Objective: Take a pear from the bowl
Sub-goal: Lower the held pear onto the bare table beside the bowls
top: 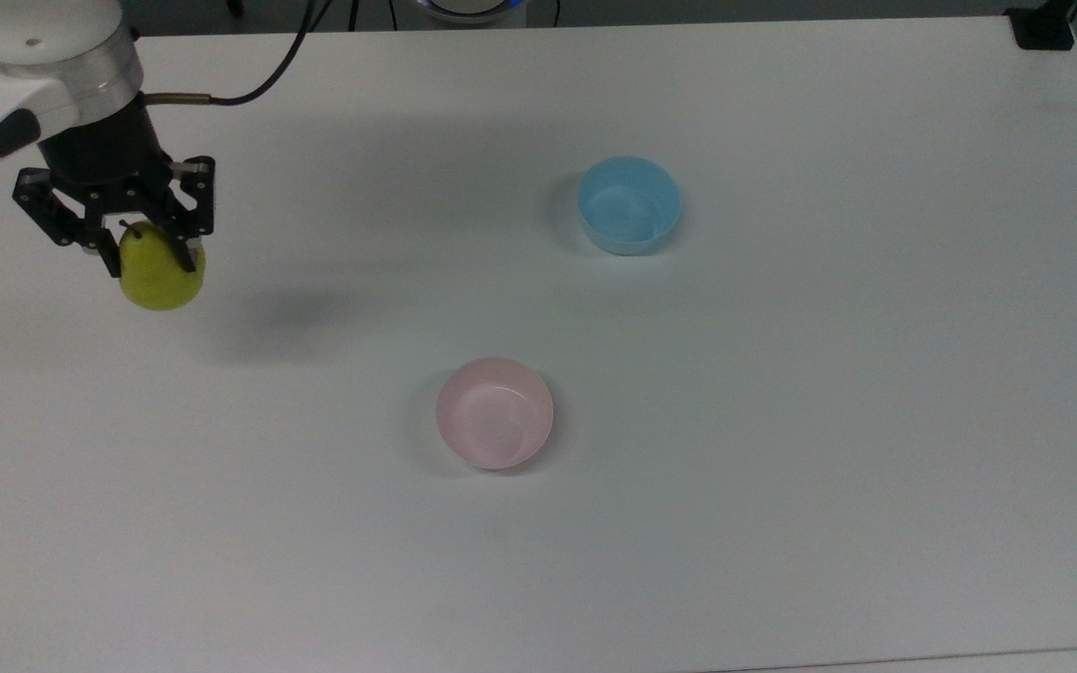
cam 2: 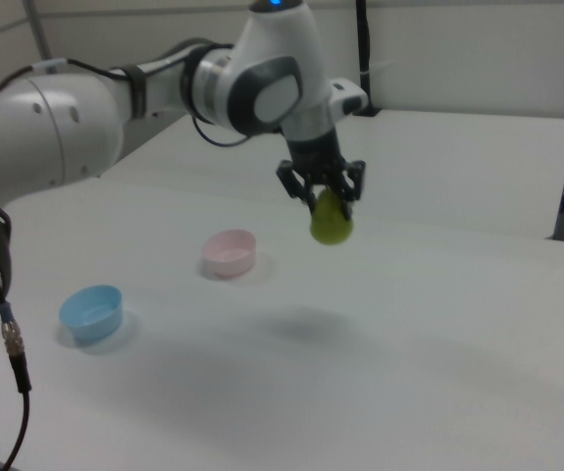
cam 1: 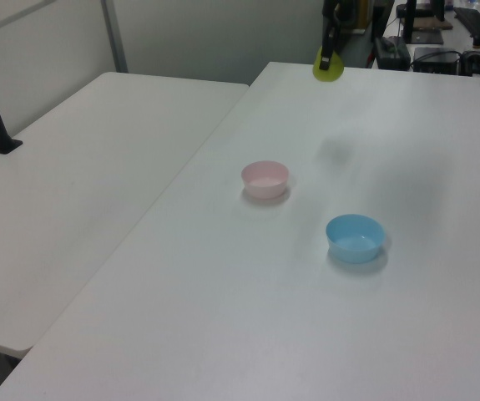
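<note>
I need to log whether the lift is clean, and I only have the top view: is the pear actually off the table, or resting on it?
Observer: Off it. In the right view the pear hangs from the gripper well above the white table, with its shadow separate below.
Operator: Is the pink bowl empty?
Observer: Yes. The left view looks into the pink bowl at a slant and nothing is inside.
Operator: How is the pear oriented?
Observer: In the right view it hangs upright, narrow end up between the fingers.
</note>
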